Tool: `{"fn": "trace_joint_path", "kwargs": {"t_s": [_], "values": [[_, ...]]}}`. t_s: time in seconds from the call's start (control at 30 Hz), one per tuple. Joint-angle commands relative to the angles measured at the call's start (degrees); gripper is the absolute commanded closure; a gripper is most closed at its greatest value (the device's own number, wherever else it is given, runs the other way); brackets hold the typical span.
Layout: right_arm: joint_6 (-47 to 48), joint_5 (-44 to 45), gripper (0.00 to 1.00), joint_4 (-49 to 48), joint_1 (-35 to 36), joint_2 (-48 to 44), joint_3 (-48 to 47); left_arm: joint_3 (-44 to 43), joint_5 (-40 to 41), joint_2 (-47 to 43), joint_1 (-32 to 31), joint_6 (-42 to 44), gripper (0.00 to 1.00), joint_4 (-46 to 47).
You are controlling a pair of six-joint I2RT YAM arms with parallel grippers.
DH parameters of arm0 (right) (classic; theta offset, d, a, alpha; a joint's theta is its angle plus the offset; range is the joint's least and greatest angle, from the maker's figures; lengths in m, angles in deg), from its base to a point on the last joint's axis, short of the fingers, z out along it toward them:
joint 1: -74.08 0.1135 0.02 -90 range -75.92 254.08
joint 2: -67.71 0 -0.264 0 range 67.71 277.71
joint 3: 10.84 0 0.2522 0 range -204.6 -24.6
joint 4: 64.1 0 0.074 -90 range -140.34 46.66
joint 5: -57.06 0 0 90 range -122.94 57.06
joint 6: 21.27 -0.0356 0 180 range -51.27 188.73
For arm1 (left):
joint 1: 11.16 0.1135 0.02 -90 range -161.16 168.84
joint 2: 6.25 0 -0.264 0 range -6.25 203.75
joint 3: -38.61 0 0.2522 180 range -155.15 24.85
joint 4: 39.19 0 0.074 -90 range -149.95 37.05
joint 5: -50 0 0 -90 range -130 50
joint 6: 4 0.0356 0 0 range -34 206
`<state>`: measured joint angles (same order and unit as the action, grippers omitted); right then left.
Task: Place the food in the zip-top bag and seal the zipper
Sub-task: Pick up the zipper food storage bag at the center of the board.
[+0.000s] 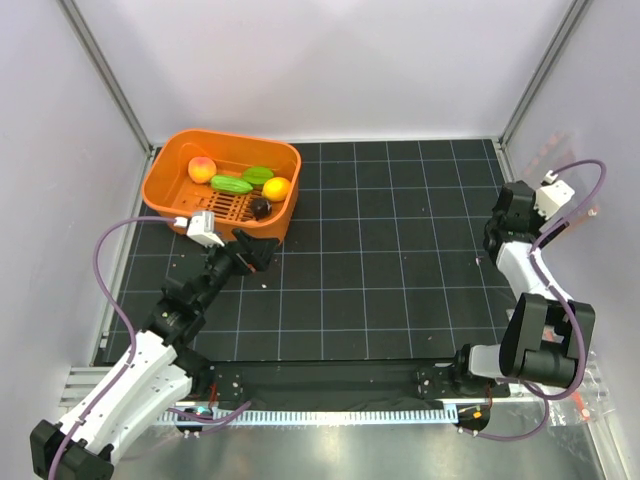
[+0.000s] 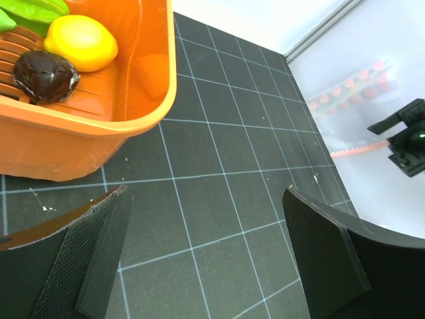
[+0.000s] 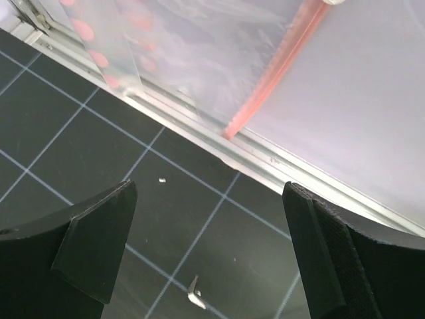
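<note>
left gripper: jaws wide, holding nothing, just short of the orange basket rim | food: in the basket, ahead and left of it | right gripper: wide, empty, near the desk edge | zip-top bag: ahead, beyond that edge, zipper slanting | bare gridded desk between both grippers

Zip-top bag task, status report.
Left end effector, right end effector open, empty. Small plastic toy food in orange plastic basket. Clear zip-top bag at right wall. No obstruction.
</note>
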<state>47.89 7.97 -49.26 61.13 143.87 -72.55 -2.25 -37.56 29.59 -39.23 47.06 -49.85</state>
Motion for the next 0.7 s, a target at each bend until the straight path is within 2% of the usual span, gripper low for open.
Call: {"fn": "trace_joint_path", "kwargs": {"t_s": [0.0, 0.03, 0.07, 0.2, 0.3, 0.43, 0.6, 0.67], "values": [[2.2, 3.22, 0.0, -17.91, -0.67, -1.18, 6.7, -2.0, -2.08, -0.24, -0.22, -1.49, 0.0, 1.3], [2.29, 2.61, 0.0, -23.87, -1.63, -1.54, 10.03, -1.91, -2.17, -0.33, -0.23, -1.75, 0.0, 1.39], [2.3, 1.3, 0.0, -25.33, -2.07, -1.8, 10.58, -1.65, -2.17, -0.59, -0.23, -2.1, 0.0, 1.48], [3.09, 3.2, 0.01, -23.94, -3.22, 2.92, 6.91, -0.95, -2.17, -2.17, -0.23, -3.51, 0.0, 1.74], [0.19, 1.99, 0.02, -22.44, -5.94, 6.01, 5.49, -0.16, -2.17, -3.05, -0.14, -4.48, 0.0, 2.18], [1.76, -0.12, 0.06, -30.07, -7.62, 9.52, 7.34, -0.07, -3.93, -3.4, -0.14, -5.53, 0.0, 2.36], [2.91, -0.03, 0.06, -31.49, -8.75, 15.24, 4.79, 0.2, -5.42, -3.31, -0.14, -7.03, 0.0, 2.97], [2.47, -1.0, 0.11, -33.94, -9.55, 18.21, 5.05, 0.2, -6.04, -3.58, -0.14, -7.56, 0.0, 2.97]]}}
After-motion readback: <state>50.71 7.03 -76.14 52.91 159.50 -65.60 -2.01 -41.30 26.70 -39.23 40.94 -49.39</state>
